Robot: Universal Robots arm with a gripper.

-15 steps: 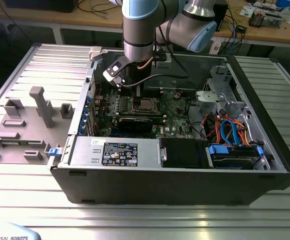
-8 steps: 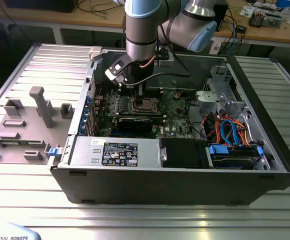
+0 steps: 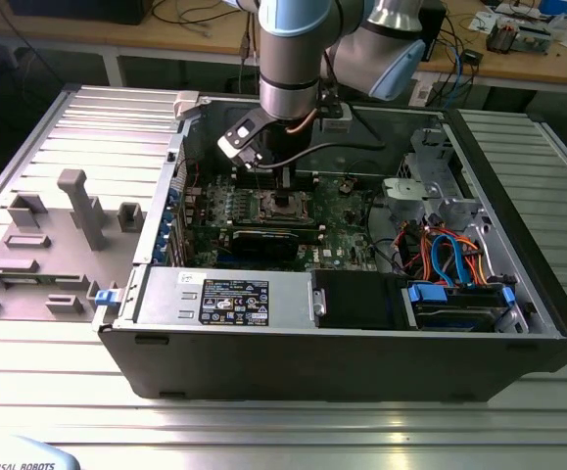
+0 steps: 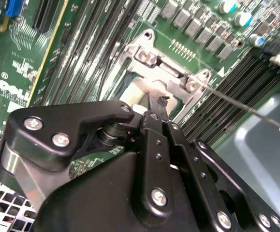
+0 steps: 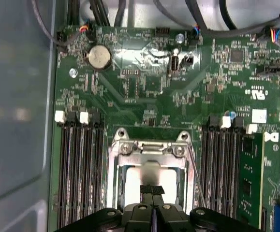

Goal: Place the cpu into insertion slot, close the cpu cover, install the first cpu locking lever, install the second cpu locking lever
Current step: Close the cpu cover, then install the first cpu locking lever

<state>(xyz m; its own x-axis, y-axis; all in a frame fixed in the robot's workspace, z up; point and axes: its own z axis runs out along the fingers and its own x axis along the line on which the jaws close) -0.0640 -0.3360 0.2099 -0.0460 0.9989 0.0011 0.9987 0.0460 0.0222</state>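
The silvery square chip (image 5: 140, 180) lies flat in the motherboard's socket (image 5: 112, 166), its metal top bright in the first wrist view. I see the shiny cover (image 5: 152, 155), a thin metal frame with a square window, lying down around the chip's edges, its hinge end held by two screws. One locking lever (image 4: 241, 107), a thin wire rod, stands free in the second wrist view, slanting away from a socket corner, unlatched.
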